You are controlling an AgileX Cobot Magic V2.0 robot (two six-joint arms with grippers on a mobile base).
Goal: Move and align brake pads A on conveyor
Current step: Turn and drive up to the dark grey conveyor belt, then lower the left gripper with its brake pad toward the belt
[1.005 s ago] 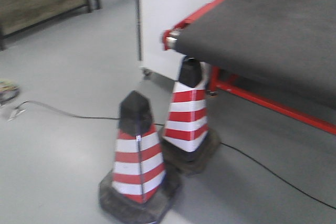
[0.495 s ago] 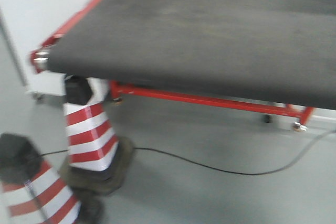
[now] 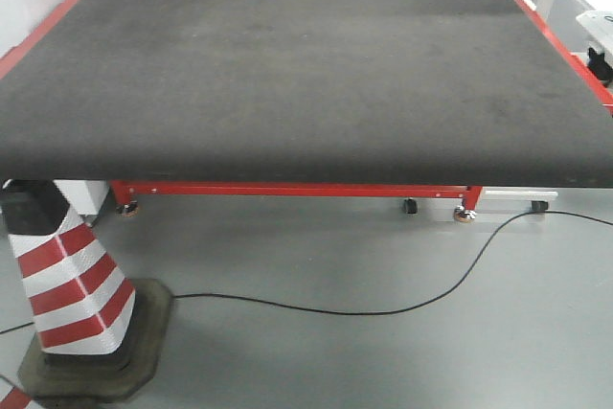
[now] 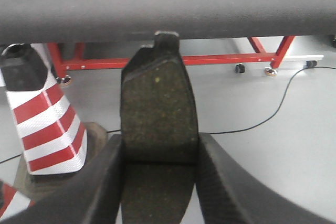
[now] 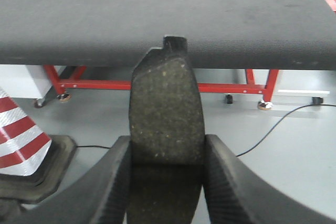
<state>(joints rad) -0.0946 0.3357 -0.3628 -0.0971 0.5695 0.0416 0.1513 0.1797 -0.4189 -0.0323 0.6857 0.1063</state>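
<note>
Conveyor is swinging square into view beyond the cone, placing looks close; left gripper, right gripper each clamping a brake pad.

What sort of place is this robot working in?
Likely a factory or workshop floor: a wide conveyor on a red frame, a striped cone on the grey floor, a brake pad in the left gripper, another in the right gripper.
</note>
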